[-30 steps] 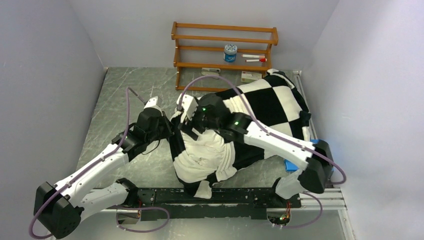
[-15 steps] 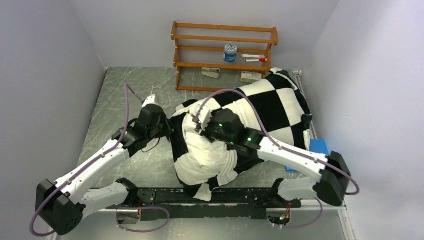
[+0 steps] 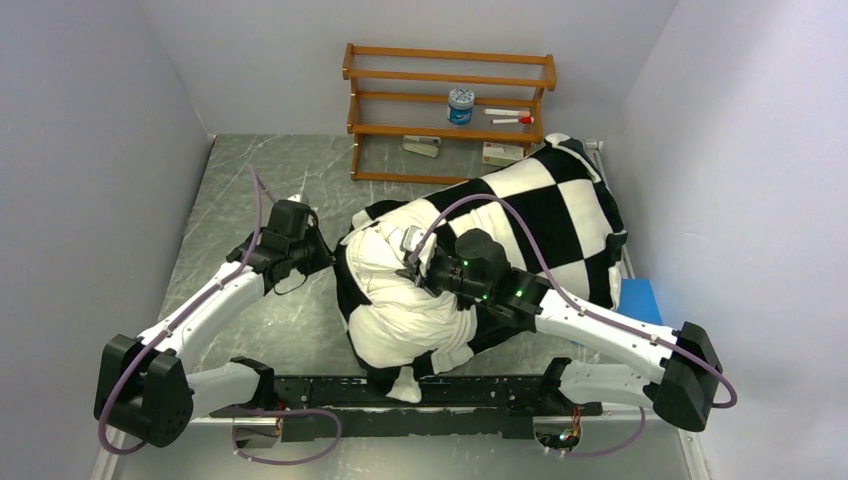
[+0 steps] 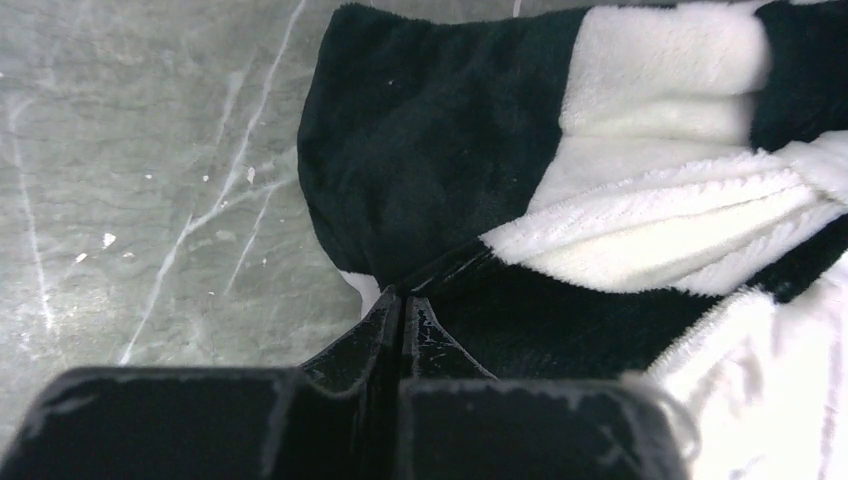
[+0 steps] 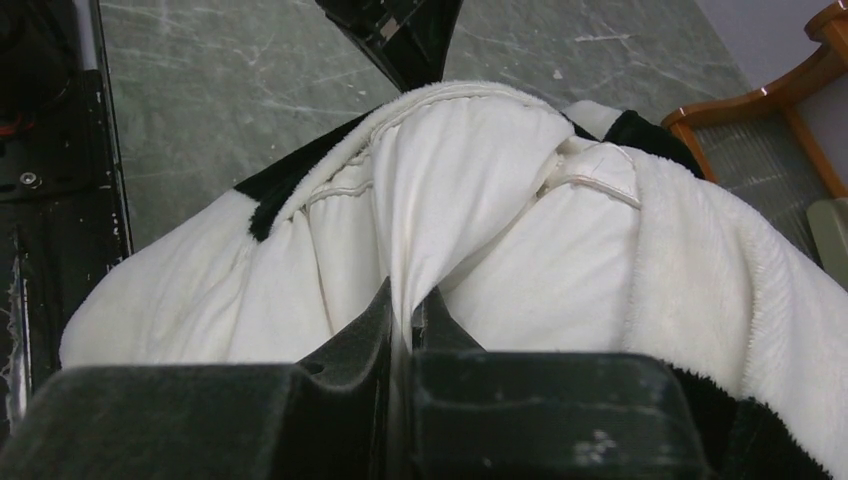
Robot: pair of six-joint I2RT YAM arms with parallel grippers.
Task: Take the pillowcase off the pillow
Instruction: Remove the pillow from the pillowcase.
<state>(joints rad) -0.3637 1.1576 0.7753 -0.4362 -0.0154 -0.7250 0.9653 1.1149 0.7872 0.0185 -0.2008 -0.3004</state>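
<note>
The pillowcase [image 3: 545, 215] lies across the table's [image 3: 250, 180] right half, reaching from beside the shelf [image 3: 450, 75] toward the near edge. Its open end is bunched around the pillow [image 3: 400, 310], which bulges out bare at the near-left. The left gripper [image 4: 401, 305] is clamped on the pillowcase's black edge. The right gripper [image 5: 405, 300] pinches a raised fold of the pillow.

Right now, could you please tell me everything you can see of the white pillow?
The pillow is plain white, soft and heavily wrinkled, with a stitched seam showing near its edge. Its near end bulges out of the checkered pillowcase; the rest is hidden inside, lying diagonally on the table. The right pincer is shut on a raised fold of its fabric.
</note>
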